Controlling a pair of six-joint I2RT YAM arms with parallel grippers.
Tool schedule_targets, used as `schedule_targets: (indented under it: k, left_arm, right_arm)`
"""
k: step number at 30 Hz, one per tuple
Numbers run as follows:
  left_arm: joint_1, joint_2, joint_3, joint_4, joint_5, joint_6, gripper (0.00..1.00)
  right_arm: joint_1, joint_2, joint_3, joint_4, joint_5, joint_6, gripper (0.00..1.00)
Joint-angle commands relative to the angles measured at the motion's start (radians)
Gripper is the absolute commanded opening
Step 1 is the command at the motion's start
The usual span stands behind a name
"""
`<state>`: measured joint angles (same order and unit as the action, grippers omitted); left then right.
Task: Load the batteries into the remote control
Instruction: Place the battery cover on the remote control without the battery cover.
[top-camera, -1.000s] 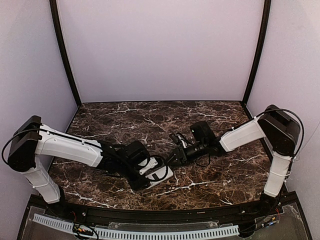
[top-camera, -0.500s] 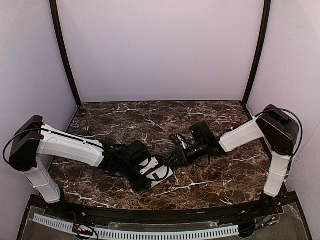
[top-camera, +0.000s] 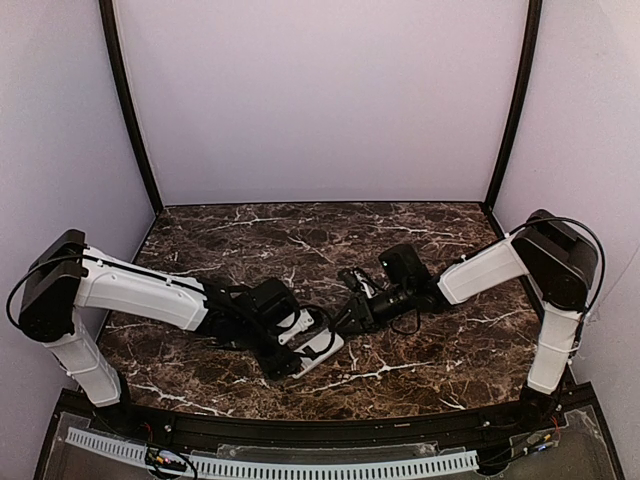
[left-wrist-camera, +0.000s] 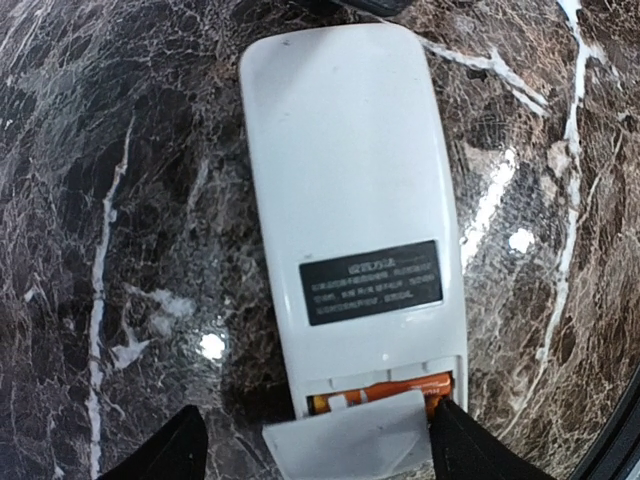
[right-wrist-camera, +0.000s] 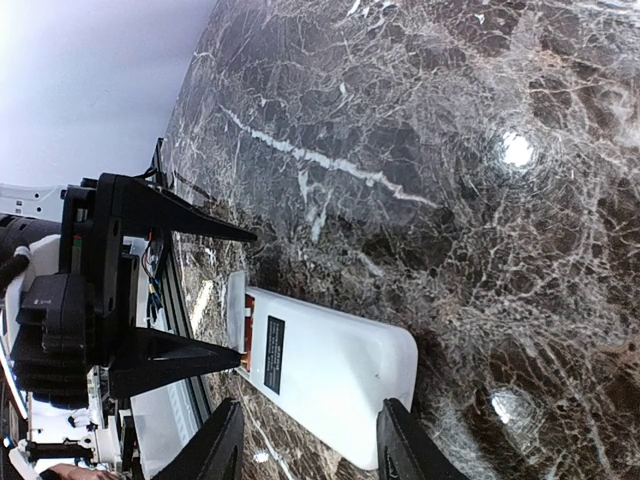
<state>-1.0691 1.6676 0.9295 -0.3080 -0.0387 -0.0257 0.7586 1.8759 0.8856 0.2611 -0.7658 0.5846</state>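
The remote control lies back-up on the marble, its black label facing up. In its open recess at the near end lies an orange battery. The white cover rests half over that recess, tilted and not seated. My left gripper is open; its fingers straddle the cover and the remote's end, and the right fingertip is at the remote's corner. My right gripper is open at the remote, along its long edge near the rounded far end. From above, both grippers, left and right, meet at the remote.
The dark marble table is bare around the arms. Its black front rail runs just in front of the left gripper. Purple walls close off the back and sides.
My left gripper's jaws have spread wider around the remote's near end, and that wrist has shifted slightly. The right arm and the remote have stayed in place.
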Motion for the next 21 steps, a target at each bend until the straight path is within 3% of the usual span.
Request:
schedule_targets:
  k: [1,8,21]
  left_arm:
    - [0.011,-0.019,-0.008,-0.025,-0.024,0.020,0.78]
    - [0.016,-0.039,-0.001,-0.022,-0.027,0.020,0.79]
    - [0.019,-0.179,-0.084,0.082,-0.005,0.019,0.90]
  right_arm:
    - [-0.004,0.016,0.004,0.002,-0.009,-0.006,0.44]
    - [-0.004,0.019,0.007,0.000,-0.011,-0.007,0.45]
    - [-0.002,0.017,0.007,0.001,-0.012,-0.006,0.45]
